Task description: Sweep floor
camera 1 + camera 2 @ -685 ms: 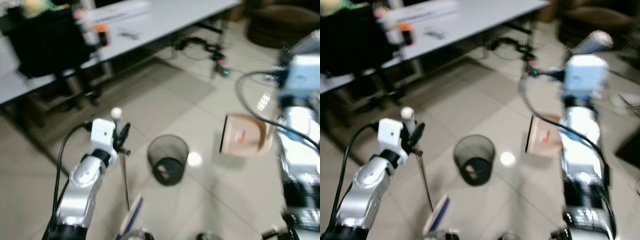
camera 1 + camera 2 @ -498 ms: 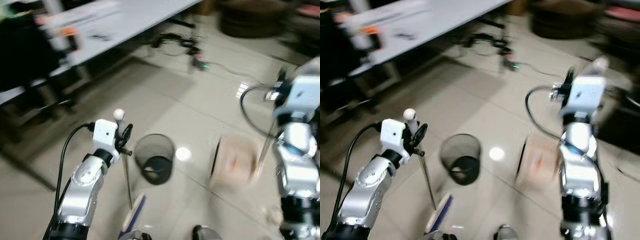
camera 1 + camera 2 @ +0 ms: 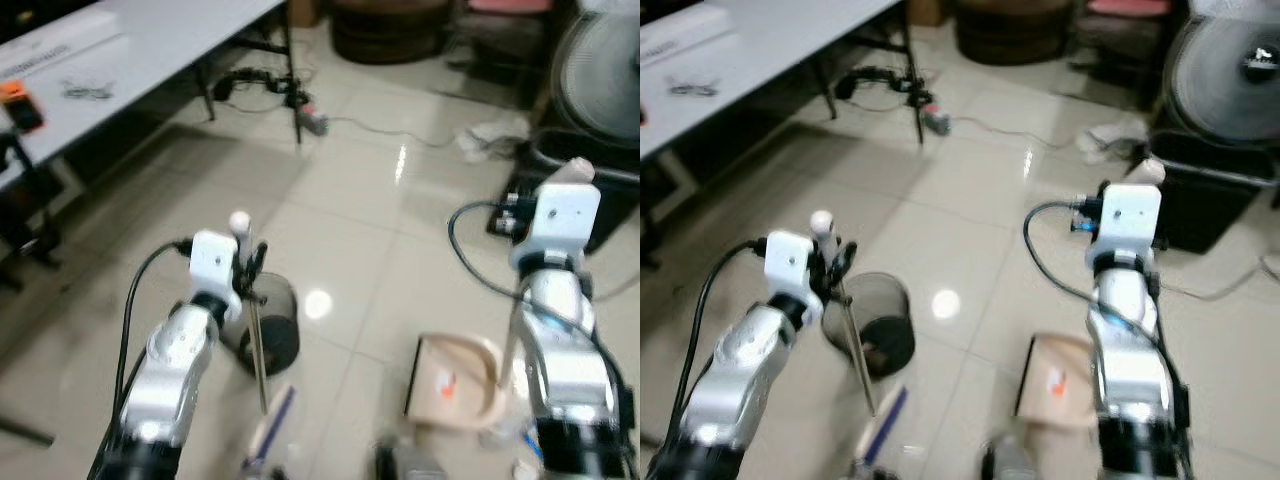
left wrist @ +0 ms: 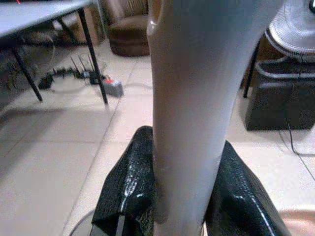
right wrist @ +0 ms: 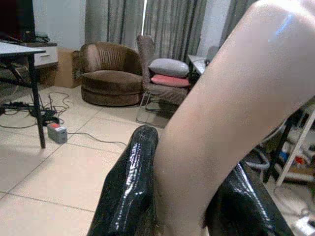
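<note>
My left gripper (image 3: 251, 274) is shut on the pale broom handle (image 4: 189, 98), its black fingers (image 4: 129, 183) pressed on both sides. The thin shaft runs down to the blue-and-white broom head (image 3: 268, 436) near the floor. My right gripper (image 5: 182, 196) is shut on the beige dustpan's handle (image 5: 231, 98). The dustpan (image 3: 452, 381) hangs low beside my right arm with its open mouth facing left. A black mesh waste bin (image 3: 270, 332) stands on the tiled floor just behind the broom shaft.
A grey table (image 3: 150, 45) with black legs runs along the upper left, with cables and a power strip (image 3: 312, 121) beneath its end. A fan (image 3: 598, 70) and a black box (image 3: 560, 165) stand at the far right, and a brown armchair at the back near the centre. Bare tiles lie ahead.
The whole view has swung to the right, so the table has slid left and the fan has come into sight. Both grippers keep their hold; the dustpan now hangs lower.
</note>
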You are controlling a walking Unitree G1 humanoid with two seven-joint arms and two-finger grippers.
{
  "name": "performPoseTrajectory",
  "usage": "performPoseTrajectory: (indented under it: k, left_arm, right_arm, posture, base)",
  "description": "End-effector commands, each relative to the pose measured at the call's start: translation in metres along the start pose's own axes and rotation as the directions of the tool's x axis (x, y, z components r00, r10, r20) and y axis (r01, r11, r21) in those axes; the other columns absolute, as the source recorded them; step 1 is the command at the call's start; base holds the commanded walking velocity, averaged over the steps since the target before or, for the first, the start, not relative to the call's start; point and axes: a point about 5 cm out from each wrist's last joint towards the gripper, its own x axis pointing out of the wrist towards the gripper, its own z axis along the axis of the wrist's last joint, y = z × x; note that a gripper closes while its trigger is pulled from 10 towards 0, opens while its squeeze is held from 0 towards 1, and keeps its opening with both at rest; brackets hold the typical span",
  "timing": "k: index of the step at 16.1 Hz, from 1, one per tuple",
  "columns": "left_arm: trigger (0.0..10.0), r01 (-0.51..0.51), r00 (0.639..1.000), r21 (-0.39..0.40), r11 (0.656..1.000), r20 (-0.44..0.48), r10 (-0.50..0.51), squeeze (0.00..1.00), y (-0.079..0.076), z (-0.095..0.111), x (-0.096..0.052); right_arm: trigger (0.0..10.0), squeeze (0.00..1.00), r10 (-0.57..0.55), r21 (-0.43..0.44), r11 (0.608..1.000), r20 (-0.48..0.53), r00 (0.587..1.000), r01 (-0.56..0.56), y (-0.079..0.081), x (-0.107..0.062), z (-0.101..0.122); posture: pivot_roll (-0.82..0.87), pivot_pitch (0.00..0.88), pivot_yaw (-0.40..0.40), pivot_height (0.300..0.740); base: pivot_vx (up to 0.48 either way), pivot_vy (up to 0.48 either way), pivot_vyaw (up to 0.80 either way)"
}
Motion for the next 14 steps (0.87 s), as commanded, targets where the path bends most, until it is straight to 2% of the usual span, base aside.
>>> performPoseTrajectory:
  k: [1, 5, 7, 10, 12, 14]
  left_arm:
    - [10.0, -0.011, 0.999, 0.011, 1.0, 0.045, 0.01, 0.0, 0.0, 0.008, 0.004]
    - [10.0, -0.016, 0.996, 0.046, 0.999, 0.086, 0.012, 0.0, -0.002, 0.015, 0.01]
    - [10.0, -0.032, 0.994, 0.065, 0.997, 0.103, 0.026, 0.0, -0.001, 0.018, 0.012]
    - [10.0, -0.049, 0.993, 0.072, 0.996, 0.111, 0.041, 0.0, 0.0, 0.02, 0.014]
    - [10.0, -0.058, 0.992, 0.074, 0.996, 0.115, 0.049, 0.0, 0.001, 0.02, 0.015]
    - [10.0, -0.087, 0.99, 0.08, 0.993, 0.114, 0.078, 0.0, 0.003, 0.019, 0.015]
  right_arm:
    - [10.0, 0.0, 0.013, 0.032, 0.999, -0.004, 1.0, -0.013, 0.002, -0.001, 0.005]
    - [10.0, 0.0, 0.014, 0.069, 0.998, -0.089, 0.996, -0.008, 0.012, -0.009, -0.002]
    - [10.0, 0.0, 0.044, 0.089, 0.995, -0.09, 0.995, -0.036, 0.016, -0.011, -0.001]
    - [10.0, 0.0, 0.084, 0.036, 0.996, -0.04, 0.996, -0.083, 0.021, -0.01, 0.005]
    - [10.0, 0.0, 0.089, 0.027, 0.996, -0.031, 0.996, -0.088, 0.024, -0.009, 0.005]
    - [10.0, 0.0, 0.149, 0.047, 0.988, -0.013, 0.989, -0.148, 0.031, -0.008, 0.005]
  posture:
    - [-0.05, 0.092, 0.091, 0.74]
    - [-0.05, 0.101, 0.094, 0.74]
    - [-0.05, 0.102, 0.093, 0.74]
    - [-0.05, 0.104, 0.08, 0.74]
    - [-0.04, 0.104, 0.077, 0.74]
    - [-0.04, 0.086, 0.074, 0.74]
  base:
    - [0.0, 0.0, -0.8]
    - [0.0, 0.0, -0.8]
    - [0.0, 0.0, -0.8]
    - [0.0, -0.374, -0.8]
    - [0.0, -0.467, 0.0]
    - [0.0, -0.469, 0.0]
